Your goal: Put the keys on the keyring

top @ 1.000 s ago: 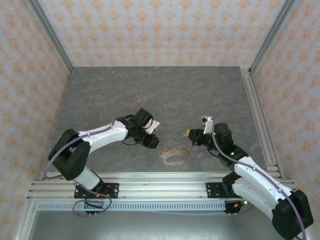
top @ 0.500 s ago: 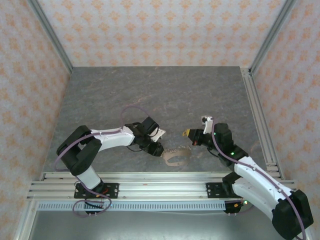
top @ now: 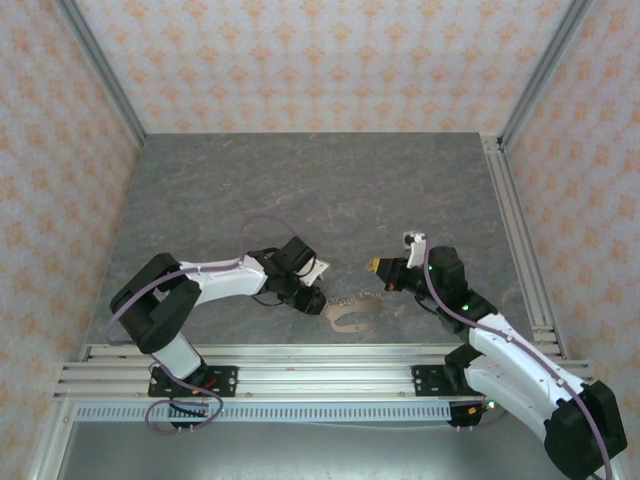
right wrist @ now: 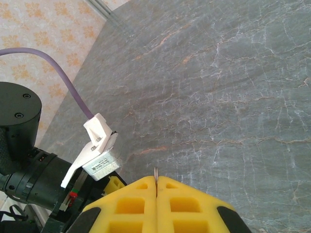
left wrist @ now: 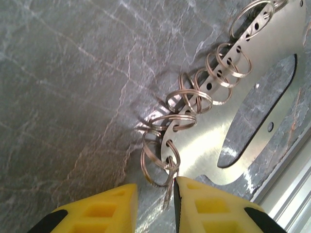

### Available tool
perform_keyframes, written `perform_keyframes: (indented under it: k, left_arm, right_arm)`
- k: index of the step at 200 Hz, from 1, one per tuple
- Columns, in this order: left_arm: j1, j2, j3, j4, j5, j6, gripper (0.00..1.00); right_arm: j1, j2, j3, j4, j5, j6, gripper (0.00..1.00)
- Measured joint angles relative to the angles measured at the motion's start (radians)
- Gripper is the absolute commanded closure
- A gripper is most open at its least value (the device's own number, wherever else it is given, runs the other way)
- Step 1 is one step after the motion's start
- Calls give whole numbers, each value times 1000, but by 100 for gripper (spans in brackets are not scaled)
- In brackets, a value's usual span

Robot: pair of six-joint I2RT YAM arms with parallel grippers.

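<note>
1. Step, as judged: the left hand (left wrist: 156,188) was securing the endmost split ring (left wrist: 156,162) of the keyring (left wrist: 209,141), so that the right hand (right wrist: 156,180) could thread the key (right wrist: 156,174).
2. Left hand: the yellow fingers were narrowly spread and straddled the near edge of that ring. A thin metal sliver stood close against one finger. I could not tell whether it touched.
3. Right hand: the fingers were pressed together and pinched the key edge-on. A thin silvery sliver projected from them. The hand hung just right of and beyond the keyring, apart from it.
4. Keyring: it lay flat on the surface (top: 330,190), close to the near rail and between the two hands.
5. Advice for the grip:
   - Take the ring by its wire, not by the plate.
   - Close squarely so the thin coil does not squirt sideways.
   - Lift it enough to tilt it off the stone and present the split end to the key.
   - The neighbouring rings overlapped, so catching two at once was a risk.
   - The key's hole was hidden, so re-gripping may be needed.
6. Materials:
   - The keyring was a flat, satin metal plate, curved, with a large cut-out and a row of small holes.
   - Only some holes carried a double-coiled wire ring, and the rings lay at varied tilts.
   - The surface was dark grey, pale-veined and matte.
   - The fingertips were blocky yellow with recessed pockets.
</note>
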Motion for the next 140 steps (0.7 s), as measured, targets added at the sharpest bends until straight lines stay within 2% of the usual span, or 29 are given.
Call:
perform_keyframes:
  k: [46,75,125,140]
  left_arm:
    - [0,-5,-11,19,6,-18,73]
    - [-7,-5,-11,23,19,-22,78]
    - [-26,-18,-24,26,23,-29,78]
    - [-26,-18,-24,27,23,-29,82]
  right_arm:
    - [0,0,0,3,-6,0,100]
    - [0,-7,0,3,-6,-1,100]
    - [0,-8,0,3,-7,-9,100]
    - [0,-8,0,3,-7,-12,100]
